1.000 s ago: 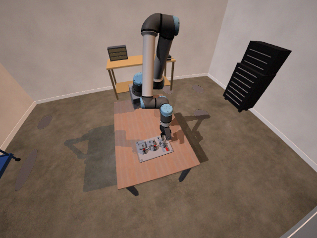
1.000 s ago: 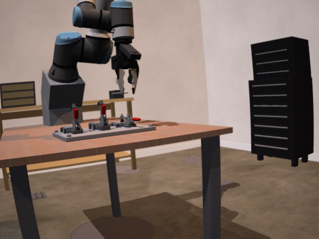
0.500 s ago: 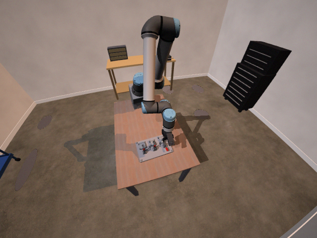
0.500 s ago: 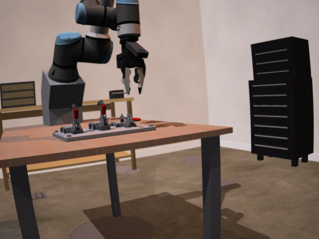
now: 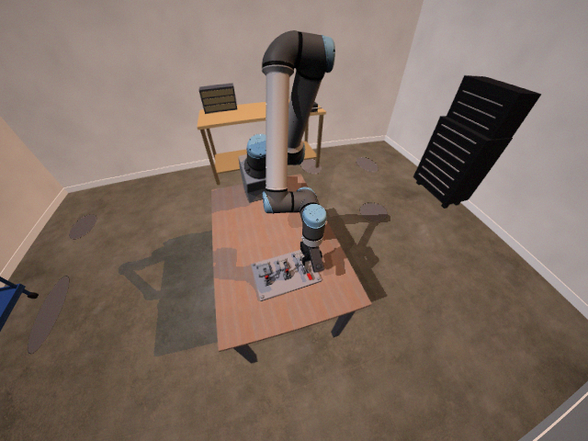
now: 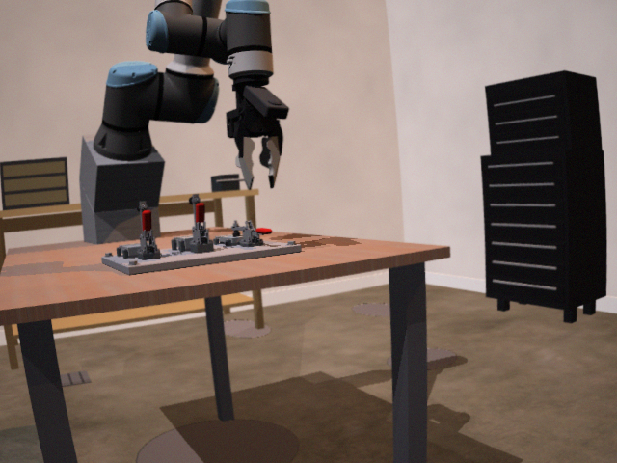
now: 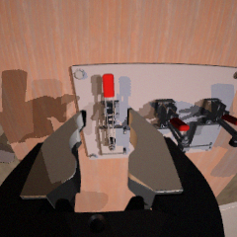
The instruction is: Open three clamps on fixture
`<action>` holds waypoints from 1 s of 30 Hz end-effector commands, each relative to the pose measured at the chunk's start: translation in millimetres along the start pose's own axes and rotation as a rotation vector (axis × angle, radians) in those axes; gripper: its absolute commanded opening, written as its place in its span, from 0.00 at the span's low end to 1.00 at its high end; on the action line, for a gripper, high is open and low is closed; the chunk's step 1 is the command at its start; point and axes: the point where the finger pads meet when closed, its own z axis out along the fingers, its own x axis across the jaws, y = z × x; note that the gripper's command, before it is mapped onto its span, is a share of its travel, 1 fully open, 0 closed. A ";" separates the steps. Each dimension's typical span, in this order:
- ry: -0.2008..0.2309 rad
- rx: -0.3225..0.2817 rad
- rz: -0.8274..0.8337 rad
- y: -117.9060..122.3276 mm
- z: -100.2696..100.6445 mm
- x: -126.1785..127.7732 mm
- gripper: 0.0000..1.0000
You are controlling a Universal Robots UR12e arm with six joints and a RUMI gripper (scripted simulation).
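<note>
Table (image 6: pixel 318 258): wood-topped, dark legs; bears the arm's grey pedestal (image 6: pixel 99 199) at its far end.

Fixture (image 6: pixel 149 265): grey plate lying flat on the table, carrying three clamps in a row.

Tool (image 6: pixel 258 174): hangs well above the fixture's right-hand end, fingers pointing down, partly open, holding nothing.

Clamps: two with red handles upright (image 6: pixel 146 220) (image 6: pixel 200 212); the third clamp (image 6: pixel 249 232) has its red handle lying flat, directly under the tool.
</note>
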 end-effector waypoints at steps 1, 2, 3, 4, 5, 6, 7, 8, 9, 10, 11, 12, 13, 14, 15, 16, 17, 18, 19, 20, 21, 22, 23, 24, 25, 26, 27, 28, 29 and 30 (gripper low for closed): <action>0.000 -0.001 0.000 1.0 25.9 -1.0 0.28; 0.000 -0.001 0.000 1.0 25.9 -1.0 0.28; 0.000 -0.001 0.000 1.0 25.9 -1.0 0.28; 0.000 -0.001 0.000 0.9 30.1 -1.0 0.28; 0.000 -0.001 0.000 0.8 34.3 -1.0 0.28; 0.000 -0.001 0.000 0.6 38.4 -1.0 0.28; 0.000 -0.001 0.000 0.3 42.3 -1.0 0.28; 0.000 0.000 0.000 0.0 46.1 -1.0 0.28; 0.000 0.000 -0.001 -0.3 49.6 -0.9 0.28; 0.000 0.001 -0.001 -0.7 52.9 -0.9 0.28; 0.001 0.001 -0.001 -1.0 56.0 -0.9 0.28; 0.001 0.001 -0.001 -1.3 58.7 -0.8 0.28; 0.001 0.002 -0.001 -1.6 61.1 -0.8 0.28; 0.001 0.002 -0.001 -1.9 63.1 -0.8 0.28; 0.001 0.002 -0.001 -2.2 64.9 -0.8 0.28; 0.001 0.002 -0.001 -2.3 66.3 -0.8 0.28; 0.001 0.002 -0.001 -2.3 67.4 -0.8 0.28; 0.001 0.002 -0.001 -2.3 68.2 -0.8 0.28; 0.001 0.002 -0.001 -2.3 68.2 -0.8 0.28; 0.001 0.002 -0.001 -2.3 68.2 -0.8 0.28; 0.001 0.003 -0.001 -2.3 68.7 -0.5 0.28; 0.001 0.003 -0.001 -2.3 69.0 -0.4 0.28; 0.001 0.003 -0.001 -2.4 69.1 -0.3 0.28; 0.001 0.002 0.000 -2.2 69.2 -0.2 0.28; 0.001 0.002 0.000 -1.9 69.3 -0.2 0.28; 0.001 0.002 0.000 -1.7 69.1 -0.2 0.28; 0.001 0.002 0.000 -1.5 69.0 -0.2 0.28; 0.001 0.002 0.000 -1.2 69.0 -0.2 0.28; 0.001 0.002 0.000 -0.9 69.1 -0.3 0.28; 0.001 0.001 0.000 -0.7 69.3 -0.3 0.28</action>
